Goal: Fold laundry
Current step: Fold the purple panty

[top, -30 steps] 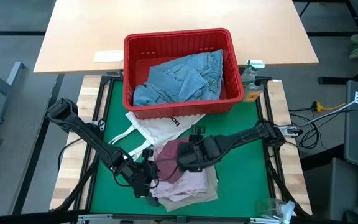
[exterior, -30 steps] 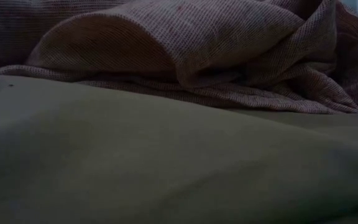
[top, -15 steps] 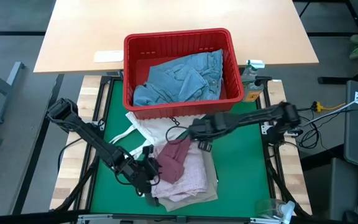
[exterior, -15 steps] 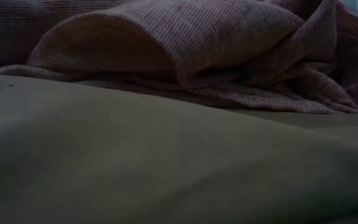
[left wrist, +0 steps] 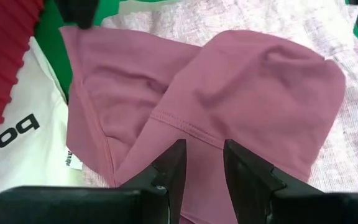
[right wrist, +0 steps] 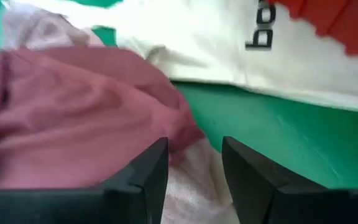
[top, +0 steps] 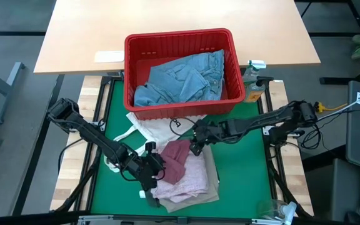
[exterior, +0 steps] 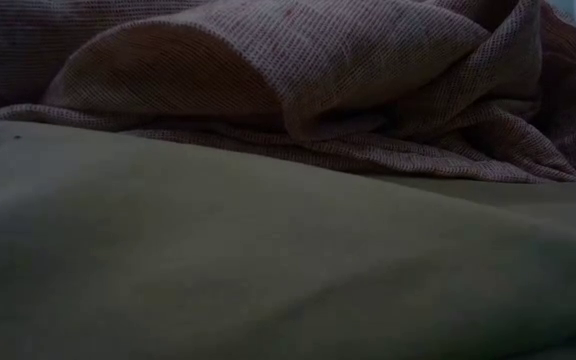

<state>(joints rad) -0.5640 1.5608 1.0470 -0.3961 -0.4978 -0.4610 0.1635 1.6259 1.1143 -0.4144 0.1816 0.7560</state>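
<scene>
Matt pink cloth top (left wrist: 229, 93), seemingly smooth; ribbed red plastic basket (top: 180, 44)

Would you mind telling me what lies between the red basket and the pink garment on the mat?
In the high view, the white tote bag lies between the red basket and the pink garment.

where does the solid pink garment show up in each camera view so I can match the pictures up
High view: the solid pink garment lies low and centre, on the mottled pink top.
Low view: only mottled fabric and a beige cloth fill the picture; the solid pink piece is not in it.
Left wrist view: it fills the middle.
Right wrist view: it lies at left.
Shared landmark: the white tote bag with black lettering beside it, seen in the high and both wrist views.
</scene>
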